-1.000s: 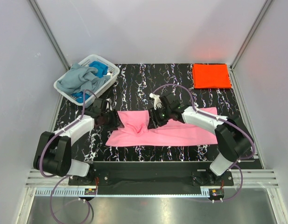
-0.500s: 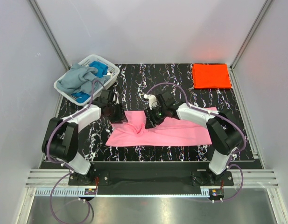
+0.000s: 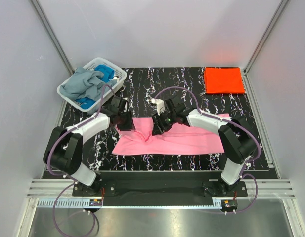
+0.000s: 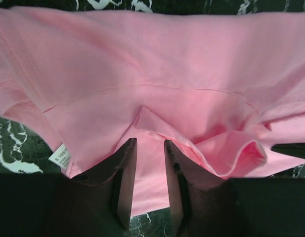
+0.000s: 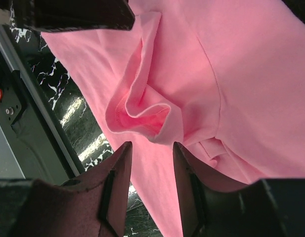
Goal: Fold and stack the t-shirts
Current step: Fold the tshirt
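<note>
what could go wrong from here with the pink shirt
The pink t-shirt is bunched into a fold between the left gripper and right gripper; folding now could press that wrinkle in. The grippers sit very close together, so they might bump. Only one end of the shirt is handled, so the rest may drag crooked.

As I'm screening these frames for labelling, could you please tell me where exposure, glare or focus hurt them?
Top view: the orange shirt is oversaturated, its folds lost. Left wrist: the dark fingers are soft and near black; the pink shirt is clear. Right wrist: glare streaks the table; the fingers blur.
</note>
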Robot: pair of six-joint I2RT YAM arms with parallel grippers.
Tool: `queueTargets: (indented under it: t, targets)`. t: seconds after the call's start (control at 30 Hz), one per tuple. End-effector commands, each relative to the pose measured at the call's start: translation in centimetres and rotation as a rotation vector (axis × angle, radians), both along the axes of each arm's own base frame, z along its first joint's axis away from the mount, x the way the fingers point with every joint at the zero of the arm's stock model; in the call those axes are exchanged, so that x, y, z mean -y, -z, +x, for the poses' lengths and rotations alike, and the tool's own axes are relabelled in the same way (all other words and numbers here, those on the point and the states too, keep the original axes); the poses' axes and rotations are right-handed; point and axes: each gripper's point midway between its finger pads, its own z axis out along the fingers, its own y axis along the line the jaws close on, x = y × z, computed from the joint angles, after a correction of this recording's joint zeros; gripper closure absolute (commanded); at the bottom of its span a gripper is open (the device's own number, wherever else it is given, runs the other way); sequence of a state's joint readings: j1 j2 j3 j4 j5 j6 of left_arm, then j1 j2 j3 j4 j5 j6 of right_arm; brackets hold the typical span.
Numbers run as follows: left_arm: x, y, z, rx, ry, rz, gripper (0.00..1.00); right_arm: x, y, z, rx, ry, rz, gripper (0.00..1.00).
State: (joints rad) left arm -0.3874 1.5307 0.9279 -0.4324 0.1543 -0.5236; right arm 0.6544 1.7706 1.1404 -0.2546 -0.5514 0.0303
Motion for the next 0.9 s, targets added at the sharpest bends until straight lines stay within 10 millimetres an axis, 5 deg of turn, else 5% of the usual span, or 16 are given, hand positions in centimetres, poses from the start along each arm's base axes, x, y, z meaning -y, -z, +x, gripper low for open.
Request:
queueTargets:
  t: [0.0,0.23,0.87]
  targets:
    - [0.9,0.9,0.1,0.002,0.044,-0.016,0.67,-1.5,-1.1,0.6,0.033,-0.043,0.048,0.54]
    - [0.9,1.8,0.7,-0.004,0.057,0.004,0.61,-1.2,-0.4,0.6,0.034,-0.023,0.02,0.53]
    - [1.1,1.3,1.6,0.018,0.072,0.021,0.67,-2.3,-0.7,0.4,0.04,-0.04,0.046,0.53]
